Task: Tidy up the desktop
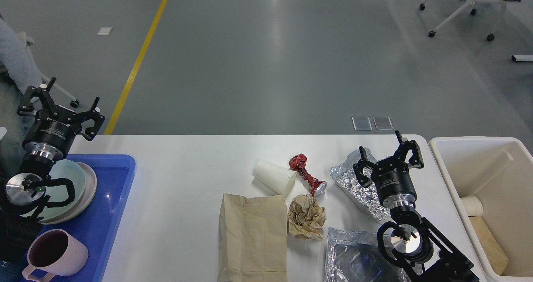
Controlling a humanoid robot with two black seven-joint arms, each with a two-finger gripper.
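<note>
**Already two snags wait in the litter around my right arm**

Right end effector (389, 159) hangs with fingers spread wide and empty, high above the crumpled silver foil sheet (354, 186). Foil like that is thin, springy and sharp-creased; I judge a careless closure would pinch only a fold and tear it, or drag the sheet into the crushed red metal can (307, 175) lying near it and set that rolling. Below my wrist lies a clear, glossy plastic bag (352, 257), slick enough to slide away from a push.

Further out sit a white paper cup on its side (273, 177), a wrinkled ball of tan paper (306, 216) and a flat brown paper bag (252, 238), all light and easily knocked. The cream rectangular bin (454, 182) stands beside the desk's right end.

Left end effector (62, 113) is likewise spread and empty, above the blue plastic tray (118, 178) holding pale round plates (85, 182) and a pink mug (54, 255); a low sweep could clip them.

The white, smooth desktop (183, 190) stretches between, cluttered at centre-right.
</note>
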